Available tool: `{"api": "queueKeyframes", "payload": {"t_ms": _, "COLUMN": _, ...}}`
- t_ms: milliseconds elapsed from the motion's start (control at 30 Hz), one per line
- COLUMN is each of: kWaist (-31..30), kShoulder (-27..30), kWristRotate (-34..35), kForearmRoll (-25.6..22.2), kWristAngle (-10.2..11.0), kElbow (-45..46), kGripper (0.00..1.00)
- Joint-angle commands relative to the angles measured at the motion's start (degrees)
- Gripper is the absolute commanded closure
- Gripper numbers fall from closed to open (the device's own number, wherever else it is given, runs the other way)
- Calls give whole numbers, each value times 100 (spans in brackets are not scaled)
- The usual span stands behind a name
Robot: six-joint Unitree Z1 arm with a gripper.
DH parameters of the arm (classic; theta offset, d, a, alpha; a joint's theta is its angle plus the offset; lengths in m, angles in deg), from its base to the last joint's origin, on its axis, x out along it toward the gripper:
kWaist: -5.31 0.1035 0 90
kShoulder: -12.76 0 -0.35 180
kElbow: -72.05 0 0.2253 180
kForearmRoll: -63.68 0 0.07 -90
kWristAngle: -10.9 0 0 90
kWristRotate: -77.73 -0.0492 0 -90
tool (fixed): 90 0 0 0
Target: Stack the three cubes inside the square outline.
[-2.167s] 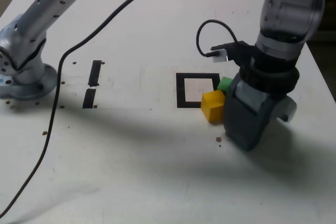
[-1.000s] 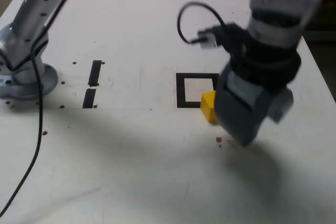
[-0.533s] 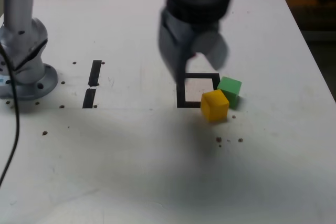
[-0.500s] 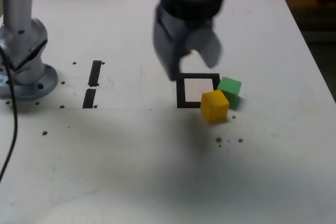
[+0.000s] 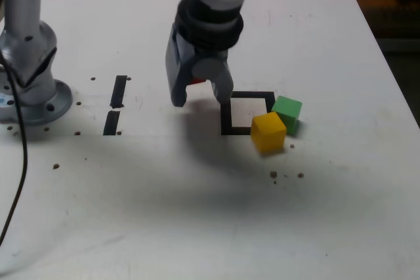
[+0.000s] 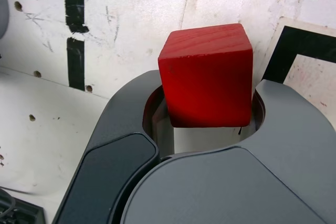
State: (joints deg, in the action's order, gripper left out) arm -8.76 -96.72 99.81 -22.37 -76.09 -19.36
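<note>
In the exterior view, the red cube (image 5: 197, 82) is held in the gripper (image 5: 202, 101) over the desk (image 5: 164, 195), to the left of the square outline (image 5: 226, 122), while the yellow cube (image 5: 268, 131) and green cube (image 5: 287, 111) are seen beside the outline's right side. In the wrist view, the red cube is shown clamped between the gripper's two curved fingers (image 6: 131, 108), with part of the outline seen nearby

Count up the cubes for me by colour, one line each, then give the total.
Red cube: 1
Yellow cube: 1
Green cube: 1
Total: 3
</note>
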Motion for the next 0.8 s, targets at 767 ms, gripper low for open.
{"api": "queueKeyframes", "payload": {"t_ms": 767, "kWaist": -41, "kShoulder": -648, "kWristRotate": -284, "kForearmRoll": 513, "kWristAngle": -460, "kElbow": -432, "kGripper": 76}}
